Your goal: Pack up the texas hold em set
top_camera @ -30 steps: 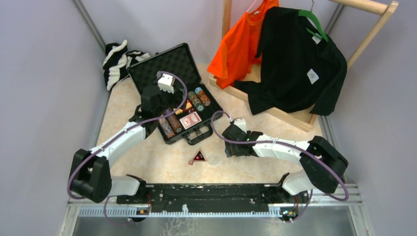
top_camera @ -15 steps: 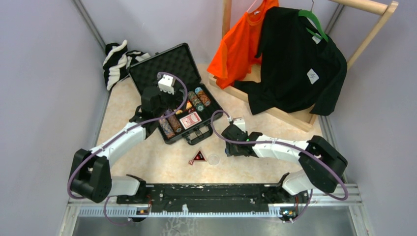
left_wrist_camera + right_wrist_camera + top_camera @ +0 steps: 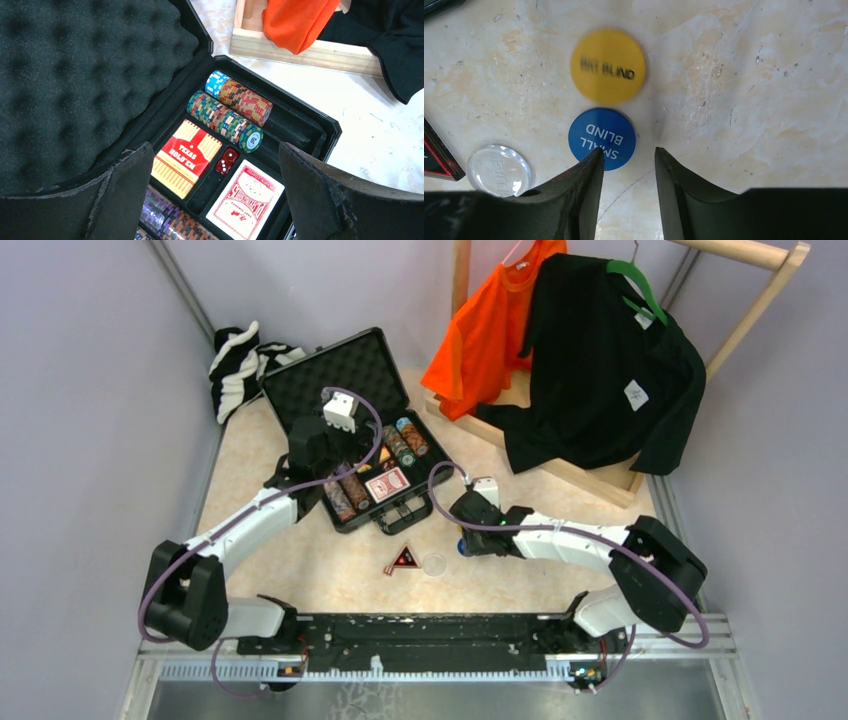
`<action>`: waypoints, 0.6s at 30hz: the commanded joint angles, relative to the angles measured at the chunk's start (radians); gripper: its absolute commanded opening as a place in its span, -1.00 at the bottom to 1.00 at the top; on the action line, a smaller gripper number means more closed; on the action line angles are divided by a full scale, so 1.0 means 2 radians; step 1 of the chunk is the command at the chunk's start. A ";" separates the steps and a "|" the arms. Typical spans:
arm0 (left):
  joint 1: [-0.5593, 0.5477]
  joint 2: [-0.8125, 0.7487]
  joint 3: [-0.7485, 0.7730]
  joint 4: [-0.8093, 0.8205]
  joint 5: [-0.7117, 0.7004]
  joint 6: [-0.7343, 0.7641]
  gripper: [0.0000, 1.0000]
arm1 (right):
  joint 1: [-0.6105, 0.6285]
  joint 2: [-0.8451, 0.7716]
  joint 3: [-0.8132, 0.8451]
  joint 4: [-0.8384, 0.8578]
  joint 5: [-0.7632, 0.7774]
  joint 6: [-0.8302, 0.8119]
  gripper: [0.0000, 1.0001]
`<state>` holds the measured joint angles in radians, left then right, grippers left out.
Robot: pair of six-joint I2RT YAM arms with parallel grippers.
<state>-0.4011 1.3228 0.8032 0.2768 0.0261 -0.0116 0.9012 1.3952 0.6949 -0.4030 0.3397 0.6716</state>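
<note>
Top external view: a beige marbled tabletop (image 3: 300, 570) carries a pale wooden clothes rack (image 3: 590, 475) at the far right, with a black shirt (image 3: 600, 370) and an orange shirt (image 3: 485, 330) hanging on it. A black-and-white striped cloth (image 3: 238, 365) is bunched in the far left corner. Between them lies the black hard briefcase (image 3: 340, 370), open, its egg-crate foam lid tipped back. The left gripper (image 3: 315, 445) hangs over the case's tray and hides part of it. From the left wrist its jaws stand spread wide with nothing between them, and below them sit two rows of multicoloured poker chips (image 3: 230, 120), a third row cut off at the bottom edge, a red-and-yellow "Texas Hold'em" box (image 3: 186, 157), a red card deck (image 3: 246, 200) and red dice (image 3: 229, 161). The right gripper (image 3: 468, 530) is low over the table just right of the case. Its jaws (image 3: 627, 155) show a narrow gap and pinch nothing. One finger covers the near edge of a small round blue disc (image 3: 601, 137) reading "SMALL BLIND". A yellow disc (image 3: 608, 66) lies just beyond it, its lettering blurred. The black-red triangle (image 3: 403, 559) lies out on the table and is cropped in the wrist view. Beside it is a clear disc (image 3: 499, 170) with faint lettering.
</note>
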 commanded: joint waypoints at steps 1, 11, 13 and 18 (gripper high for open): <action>0.002 0.000 0.002 0.008 0.003 0.000 0.99 | 0.004 -0.021 0.036 -0.014 0.014 -0.012 -0.16; 0.003 -0.006 0.003 0.002 0.003 0.001 0.99 | -0.038 0.018 0.085 0.002 0.012 -0.052 0.43; 0.003 -0.009 0.002 0.002 0.003 0.001 0.99 | -0.063 0.032 0.100 0.017 0.004 -0.078 0.44; 0.006 -0.010 0.002 0.001 0.000 0.002 0.99 | -0.082 0.097 0.163 0.006 0.012 -0.124 0.56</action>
<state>-0.3969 1.3224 0.8032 0.2752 0.0265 -0.0109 0.7483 1.5120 0.9054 -0.4210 0.3473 0.5217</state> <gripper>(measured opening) 0.994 0.767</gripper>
